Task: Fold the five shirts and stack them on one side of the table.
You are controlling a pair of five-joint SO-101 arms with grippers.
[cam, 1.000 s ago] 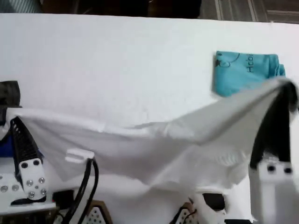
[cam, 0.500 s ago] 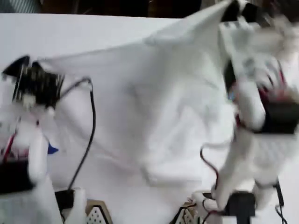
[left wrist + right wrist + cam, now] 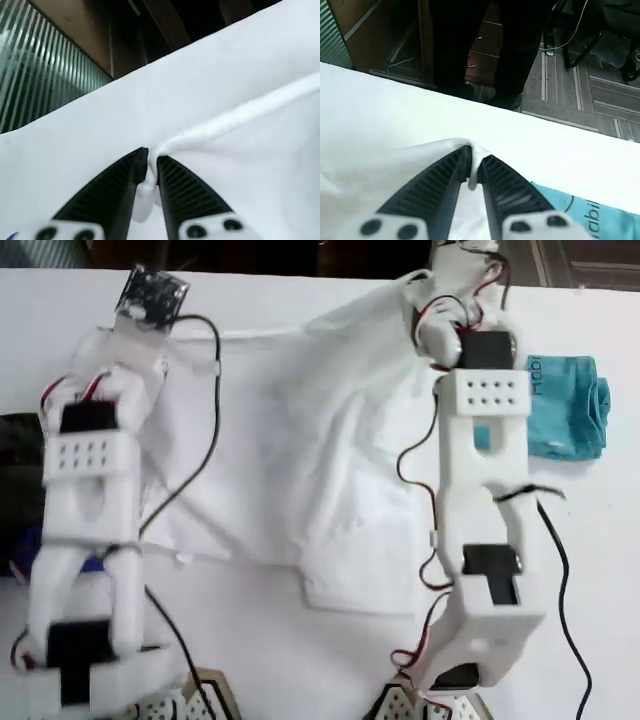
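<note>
I judge the step in hand to be spreading the white shirt [image 3: 290, 470] flat on the table [image 3: 300, 305] before any fold. To do it well I should keep its far edge stretched straight between my two arms, bring both corners down together, and let go only once the cloth lies smooth. The creases bunched near my right arm tell me that side wants a little more outward pull, though not so much that I brush the folded teal shirt [image 3: 572, 405], which lies just beside that arm on the right of the table (I take that as the start of the stack). My left gripper [image 3: 151, 156] is closed almost fully, its two dark ribbed jaws pinching a thick hem of the white shirt between their tips. My right gripper [image 3: 475, 155] is likewise nearly closed, with a small fold of the same shirt caught between its jaws. Both grips sit near the table's far edge, and the shirt's body trails back toward my bases, its near hem resting flat on the tabletop.
</note>
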